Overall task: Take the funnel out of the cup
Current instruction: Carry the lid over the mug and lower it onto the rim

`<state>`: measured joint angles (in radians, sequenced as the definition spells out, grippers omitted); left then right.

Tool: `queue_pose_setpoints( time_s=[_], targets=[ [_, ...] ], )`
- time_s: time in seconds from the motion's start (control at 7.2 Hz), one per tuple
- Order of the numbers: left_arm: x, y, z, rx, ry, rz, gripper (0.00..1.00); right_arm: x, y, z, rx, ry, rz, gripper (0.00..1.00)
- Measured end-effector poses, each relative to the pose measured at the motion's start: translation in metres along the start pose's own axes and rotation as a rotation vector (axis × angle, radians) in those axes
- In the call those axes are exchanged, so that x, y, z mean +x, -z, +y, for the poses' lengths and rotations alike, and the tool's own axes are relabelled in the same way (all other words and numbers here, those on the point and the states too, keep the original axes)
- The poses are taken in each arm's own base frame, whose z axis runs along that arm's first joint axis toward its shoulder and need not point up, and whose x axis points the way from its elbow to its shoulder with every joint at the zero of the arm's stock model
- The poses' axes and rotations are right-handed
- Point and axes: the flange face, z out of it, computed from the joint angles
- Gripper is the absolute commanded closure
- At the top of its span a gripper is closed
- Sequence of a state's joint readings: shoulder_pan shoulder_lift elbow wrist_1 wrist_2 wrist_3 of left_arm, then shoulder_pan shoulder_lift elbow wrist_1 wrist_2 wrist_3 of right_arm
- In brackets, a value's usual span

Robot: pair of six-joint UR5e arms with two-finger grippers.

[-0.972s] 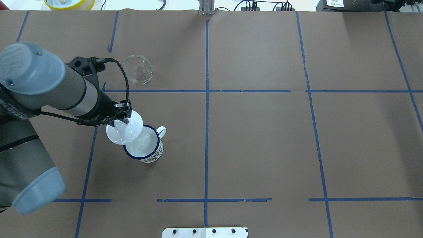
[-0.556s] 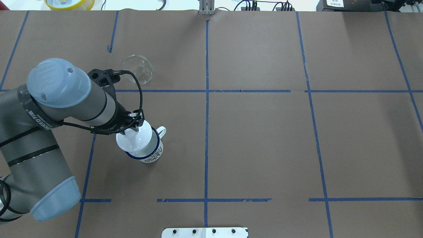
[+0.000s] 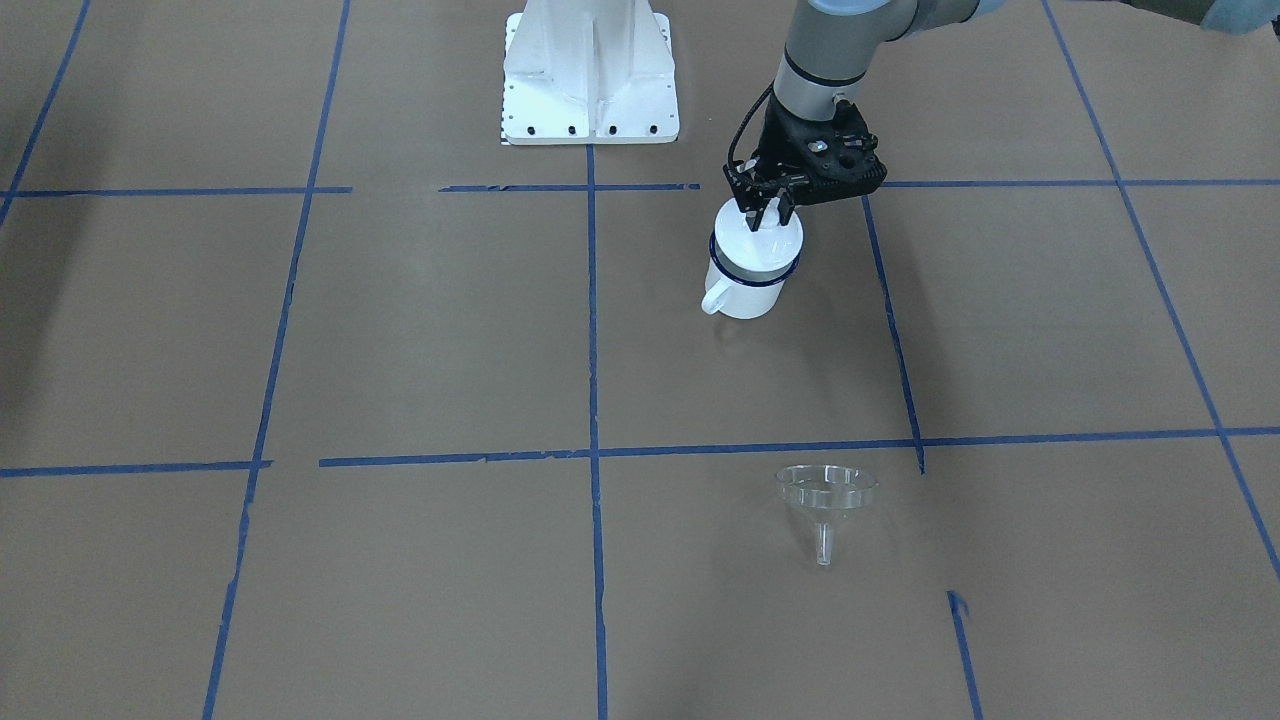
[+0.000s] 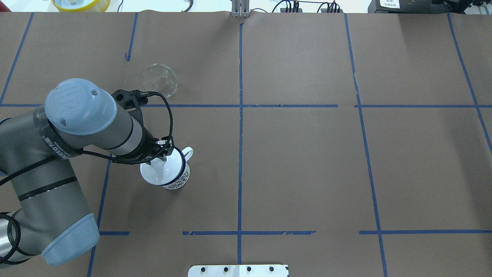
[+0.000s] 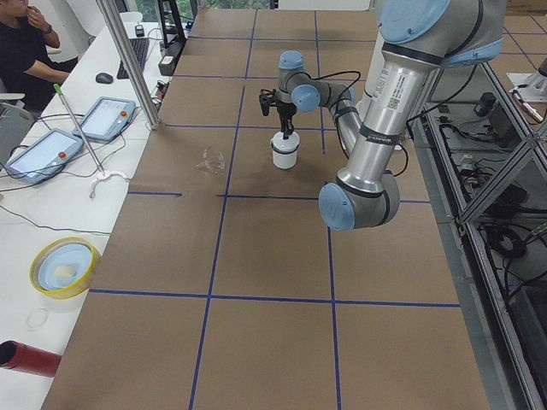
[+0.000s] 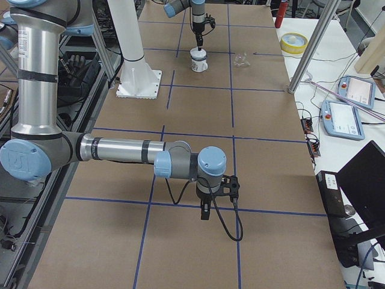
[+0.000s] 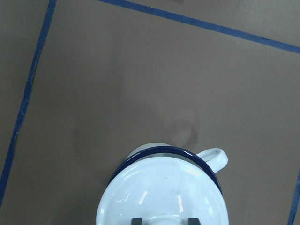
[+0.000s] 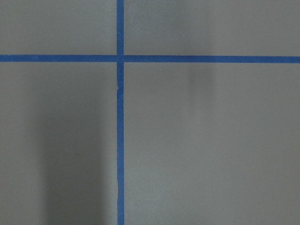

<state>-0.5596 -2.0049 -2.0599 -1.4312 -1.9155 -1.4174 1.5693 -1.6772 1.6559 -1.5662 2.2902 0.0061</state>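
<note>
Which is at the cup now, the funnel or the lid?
The white lid, held by the left gripper over the cup; the clear funnel lies apart on the table.

White domed lid [image 7: 161, 192] covers the cup [image 7: 164, 150], whose dark blue rim shows at the far edge, loop handle [image 7: 213, 157] to the right. Two dark fingertips [image 7: 137, 221] of the left hand [image 7: 165, 221] flank the lid's knob, nearest. Brown worktop [image 7: 117, 70] with blue tape lines [image 7: 197, 21]

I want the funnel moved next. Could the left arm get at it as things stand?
Probably, but not straight away. The funnel lies on bare table beyond the cup, with nothing around it. The left gripper is shut on the lid over the cup and must release that first.
</note>
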Motion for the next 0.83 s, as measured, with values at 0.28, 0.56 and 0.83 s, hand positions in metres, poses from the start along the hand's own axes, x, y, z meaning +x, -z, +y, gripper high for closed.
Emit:
queue_pose_setpoints(
  time_s=[0.28,0.56,0.83],
  targets=[
    [0.0043,-0.0036,-0.0013,-0.001,0.0,-0.004,0.42,0.0003,-0.0003,0.0004,-0.001,-0.001,0.0,0.0],
    [0.0027,-0.0052,-0.0018,-0.001,-0.006,-0.007,0.0,0.0001,-0.0001,0.0002,0.0,0.0,0.0,0.0],
    [0.0015,-0.0045,-0.002,0.0,-0.009,-0.007,0.0,0.0001,-0.0001,0.0001,0.0,0.0,0.0,0.0]
  ],
)
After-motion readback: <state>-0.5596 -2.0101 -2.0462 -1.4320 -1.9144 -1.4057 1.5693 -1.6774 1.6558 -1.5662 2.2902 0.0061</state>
